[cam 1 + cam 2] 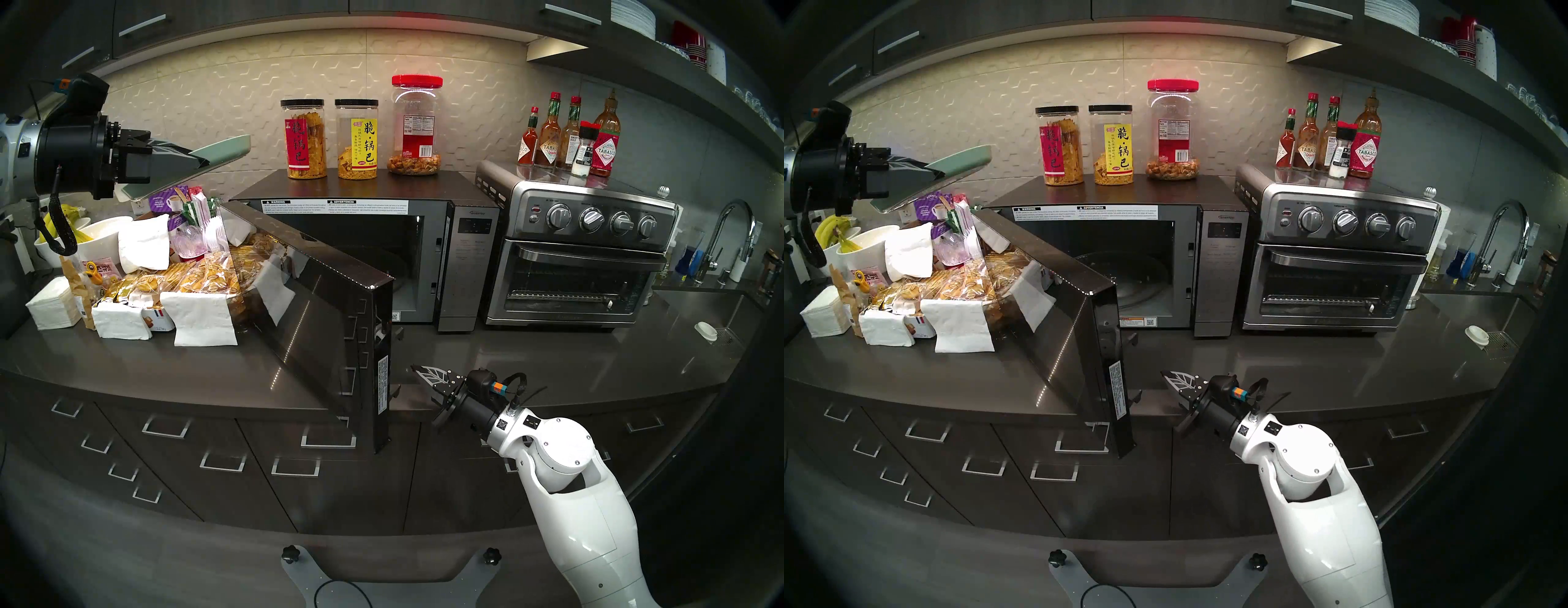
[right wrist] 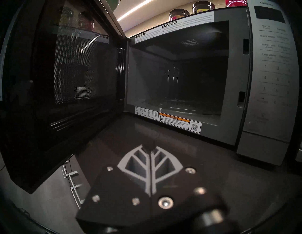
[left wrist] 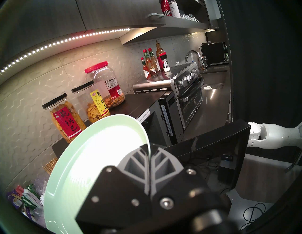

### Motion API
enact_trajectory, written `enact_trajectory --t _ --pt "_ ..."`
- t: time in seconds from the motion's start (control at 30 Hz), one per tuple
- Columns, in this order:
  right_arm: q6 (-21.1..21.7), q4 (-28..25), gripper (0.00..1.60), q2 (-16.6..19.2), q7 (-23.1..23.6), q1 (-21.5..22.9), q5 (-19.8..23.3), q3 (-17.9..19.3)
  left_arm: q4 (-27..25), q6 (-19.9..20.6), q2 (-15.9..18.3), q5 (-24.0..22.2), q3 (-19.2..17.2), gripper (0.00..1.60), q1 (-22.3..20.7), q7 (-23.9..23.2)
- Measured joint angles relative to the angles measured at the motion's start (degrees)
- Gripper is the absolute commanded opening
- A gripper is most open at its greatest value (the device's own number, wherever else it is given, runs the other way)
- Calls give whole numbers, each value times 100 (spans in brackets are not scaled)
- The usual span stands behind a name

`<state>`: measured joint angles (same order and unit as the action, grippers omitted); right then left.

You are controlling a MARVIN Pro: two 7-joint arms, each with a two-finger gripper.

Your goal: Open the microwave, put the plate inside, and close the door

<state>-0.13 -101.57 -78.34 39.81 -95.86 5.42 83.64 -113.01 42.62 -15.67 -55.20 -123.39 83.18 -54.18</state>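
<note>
- Far left, up high, the left gripper (image 1: 199, 159) is clamped on the rim of the pale green plate (image 1: 220, 148); the plate hangs in the air, tilted, above the clutter and left of the microwave's top.
- Below it, on the dark counter (image 1: 551, 361), sit a white bowl with bananas (image 1: 63, 225), a stack of napkins (image 1: 51, 308) and a heap of wrapped snacks (image 1: 191, 276).
- The door (image 1: 305, 314) stands swung wide out toward the counter's front edge, hinged on the left, its glossy face mirroring the snacks.
- Behind it, the microwave (image 1: 466, 263) is open, its dark cavity and glass turntable (image 1: 1136, 276) bare.
- Three snack jars (image 1: 356, 138) stand on the microwave's roof.
- Low in front of the opening, just right of the door's free edge, the right gripper (image 1: 418, 373) is pinched shut on nothing, apart from the door and pointing roughly level toward it.
- Right of the microwave is a steel toaster oven (image 1: 577, 254) with sauce bottles (image 1: 568, 136) on top.
- Farthest right, a tap (image 1: 729, 237) over a sink.
</note>
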Motion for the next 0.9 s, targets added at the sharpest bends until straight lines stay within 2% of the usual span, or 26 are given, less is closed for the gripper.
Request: enact_trajectory --t 0.43,0.9 --pt "-135 219 0 -157 81 529 -413 -477 0 0 0 0 2 0 -1 1" --pt "-159 141 0 -215 440 610 -278 -673 0 0 0 0 1 0 -1 0"
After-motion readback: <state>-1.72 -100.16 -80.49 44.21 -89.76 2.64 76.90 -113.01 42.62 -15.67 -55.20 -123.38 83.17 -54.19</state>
